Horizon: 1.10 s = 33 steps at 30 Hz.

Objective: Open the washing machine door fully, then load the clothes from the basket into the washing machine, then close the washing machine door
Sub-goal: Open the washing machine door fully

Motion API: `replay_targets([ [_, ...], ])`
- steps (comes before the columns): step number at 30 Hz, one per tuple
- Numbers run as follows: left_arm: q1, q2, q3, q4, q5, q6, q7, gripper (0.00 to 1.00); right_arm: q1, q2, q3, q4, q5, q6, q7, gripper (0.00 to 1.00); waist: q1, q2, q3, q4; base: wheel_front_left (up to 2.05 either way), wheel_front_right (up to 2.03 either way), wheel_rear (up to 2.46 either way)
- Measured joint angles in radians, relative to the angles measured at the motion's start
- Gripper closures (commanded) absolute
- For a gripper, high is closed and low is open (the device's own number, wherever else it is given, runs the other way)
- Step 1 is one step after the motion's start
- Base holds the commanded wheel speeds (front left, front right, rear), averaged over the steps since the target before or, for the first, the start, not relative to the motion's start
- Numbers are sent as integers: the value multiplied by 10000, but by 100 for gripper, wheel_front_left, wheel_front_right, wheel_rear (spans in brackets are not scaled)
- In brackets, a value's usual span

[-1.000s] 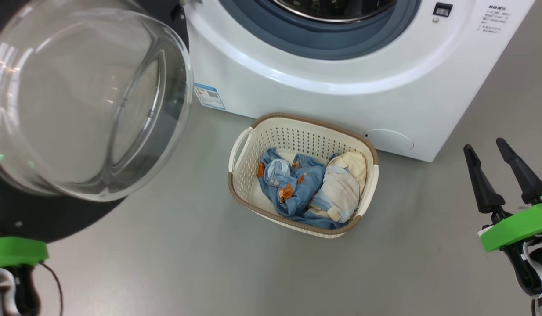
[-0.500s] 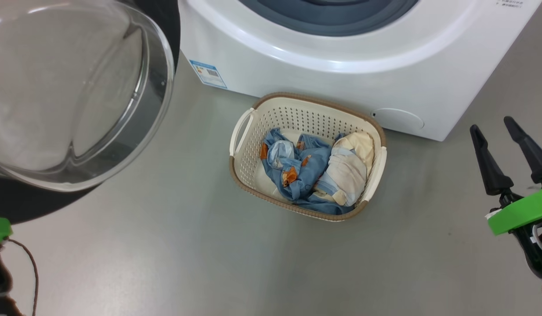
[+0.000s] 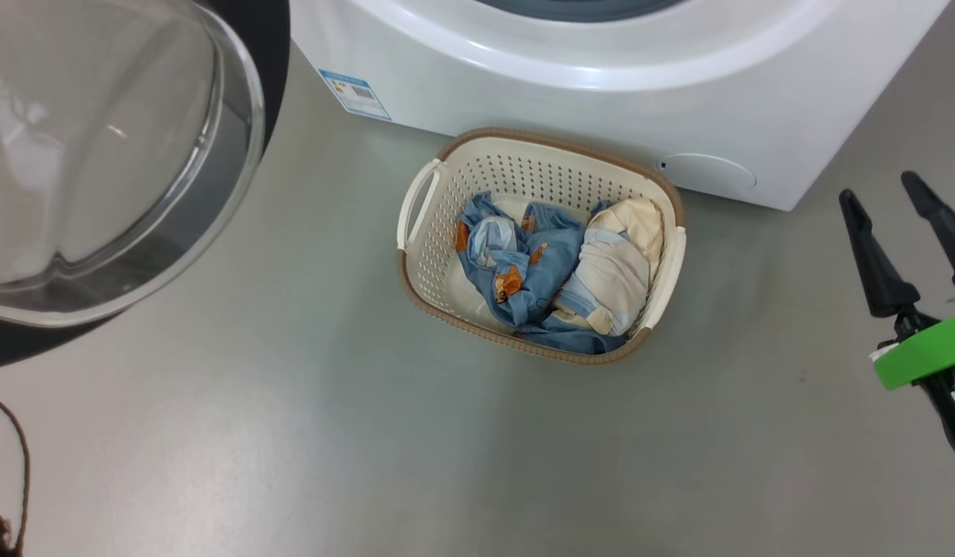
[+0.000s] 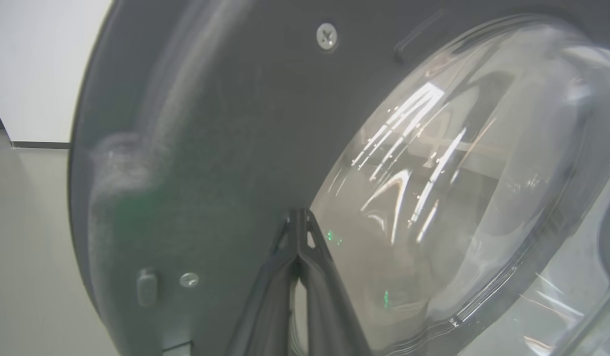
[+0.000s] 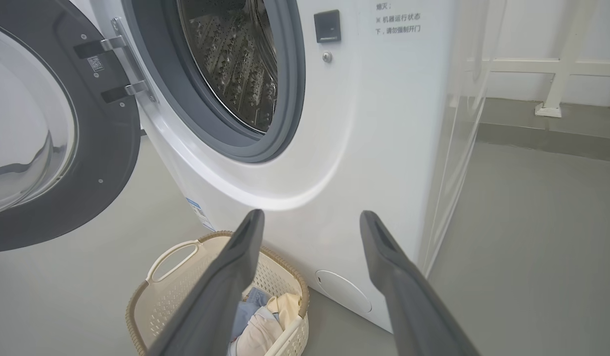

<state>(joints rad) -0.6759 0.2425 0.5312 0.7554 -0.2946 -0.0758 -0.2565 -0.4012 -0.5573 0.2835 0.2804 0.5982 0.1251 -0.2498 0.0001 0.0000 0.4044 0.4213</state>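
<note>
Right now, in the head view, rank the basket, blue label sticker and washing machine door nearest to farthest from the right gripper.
1. basket, centre floor, left of the right gripper.
2. blue label sticker, upper left, beyond the basket.
3. washing machine door, far left.

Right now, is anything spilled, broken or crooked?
Nothing stands out. The clothes lie bunched inside the basket, which stands upright on the floor by the washing machine, and the door hangs open.

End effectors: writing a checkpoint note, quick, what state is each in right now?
Left end effector: closed, empty, by the washing machine door.
Right end effector: open, holding nothing.
</note>
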Motion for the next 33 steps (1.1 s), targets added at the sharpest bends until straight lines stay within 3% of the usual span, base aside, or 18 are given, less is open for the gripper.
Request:
replay_targets([
  [24, -991, 305, 823, 995, 1145, 58, 0, 100, -457, -345, 130, -6, 10, 0, 0, 0, 0, 0, 442, -26, 0, 0, 0],
  [33, -811, -19, 955, 690, 1162, -309, 0, 100, -374, 123, 132, 157, 10, 0, 0, 0, -1, 0, -182, -20, 0, 0, 0],
])
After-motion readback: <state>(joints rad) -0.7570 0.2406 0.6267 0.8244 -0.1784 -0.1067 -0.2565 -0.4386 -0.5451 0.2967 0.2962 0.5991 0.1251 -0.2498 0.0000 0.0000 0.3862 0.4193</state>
